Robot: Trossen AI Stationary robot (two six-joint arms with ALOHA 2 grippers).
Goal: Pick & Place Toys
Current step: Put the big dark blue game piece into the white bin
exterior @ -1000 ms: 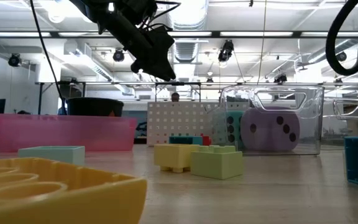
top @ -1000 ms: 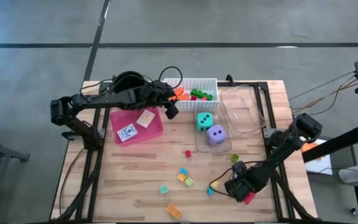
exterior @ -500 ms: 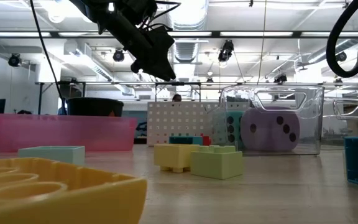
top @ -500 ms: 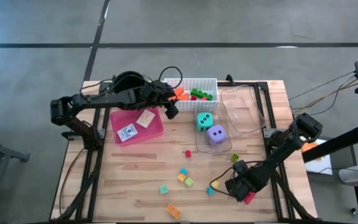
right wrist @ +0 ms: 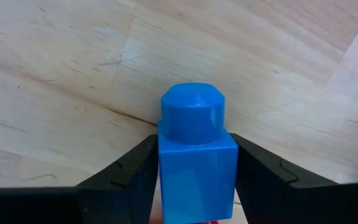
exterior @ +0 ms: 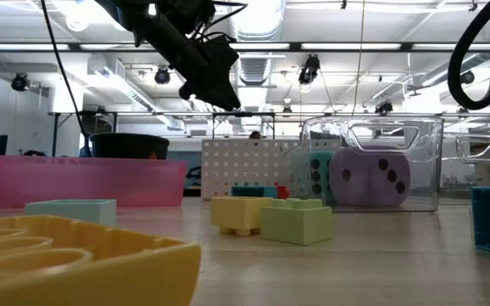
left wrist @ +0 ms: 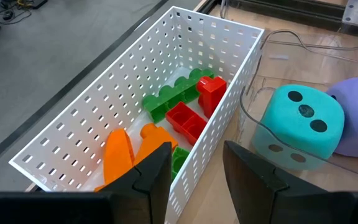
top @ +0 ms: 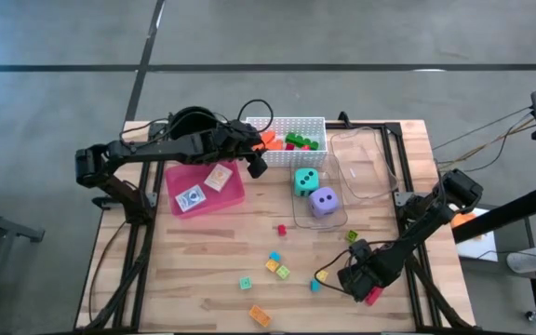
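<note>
Right gripper (right wrist: 194, 180) jaws closed on small blue plastic block (right wrist: 196, 149), low over counter's near edge | left gripper (left wrist: 194, 171) jaws parted, empty, above white perforated basket (left wrist: 104, 118) | progress: some blocks binned; several still loose on counter (top: 212, 251)

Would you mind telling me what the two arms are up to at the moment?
They are sorting toys. The right gripper is low over the table's near right edge, its fingers closed on a blue block. The left gripper hovers empty, fingers apart, above the white basket, which already holds red, green and orange blocks. More blocks lie scattered on the table.
</note>
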